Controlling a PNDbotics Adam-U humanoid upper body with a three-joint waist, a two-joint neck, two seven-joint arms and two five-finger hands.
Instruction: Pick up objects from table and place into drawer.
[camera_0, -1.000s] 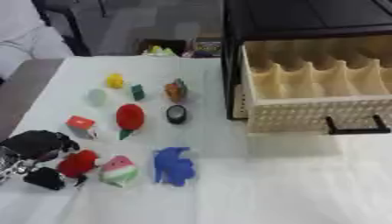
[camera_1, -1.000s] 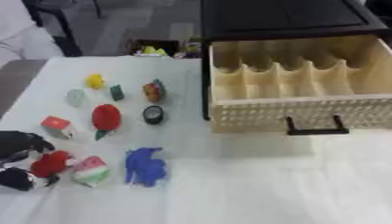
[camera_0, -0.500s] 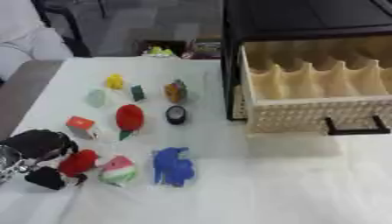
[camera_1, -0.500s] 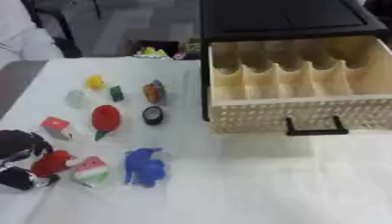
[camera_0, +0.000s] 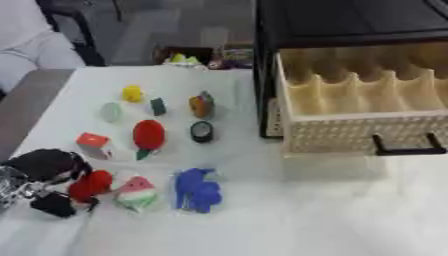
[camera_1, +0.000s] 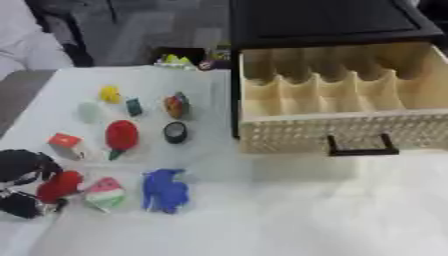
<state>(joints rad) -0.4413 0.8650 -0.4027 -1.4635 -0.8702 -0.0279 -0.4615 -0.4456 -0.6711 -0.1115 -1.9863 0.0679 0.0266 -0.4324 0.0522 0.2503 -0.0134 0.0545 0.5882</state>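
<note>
White desk (camera_0: 289, 220) fills the view, and down at the lower left corner the left hand (camera_0: 44, 172) is on a small red object (camera_0: 90, 184). Its dark fingers curl around that red piece, with a black fingertip below it and the palm above; it looks clamped on it, the red thing sitting low at the desk surface. The right hand shows in neither view.

Just beside the red object lies a watermelon-slice toy (camera_0: 137, 192), red and green, and next to that a blue figure (camera_0: 197, 189). Further up the desk there's a larger red object with a green tip (camera_0: 148, 136), a red-and-white cube (camera_0: 93, 144) to its left, and a black round thing (camera_0: 202, 131) to its right. Above them come a pale green round piece (camera_0: 110, 111), a small dark green block (camera_0: 157, 106), a yellow piece (camera_0: 132, 93) and an orange multicoloured item (camera_0: 202, 104).

On the right, the drawer (camera_1: 328, 131) stands pulled open from a black cabinet (camera_1: 324, 22). It is pale cream with a woven-look front, a black handle (camera_1: 359, 147) and wavy dividers making rows of compartments. The compartments in view hold nothing I can make out. All the toys are well apart from the drawer, on the left half of the desk.
</note>
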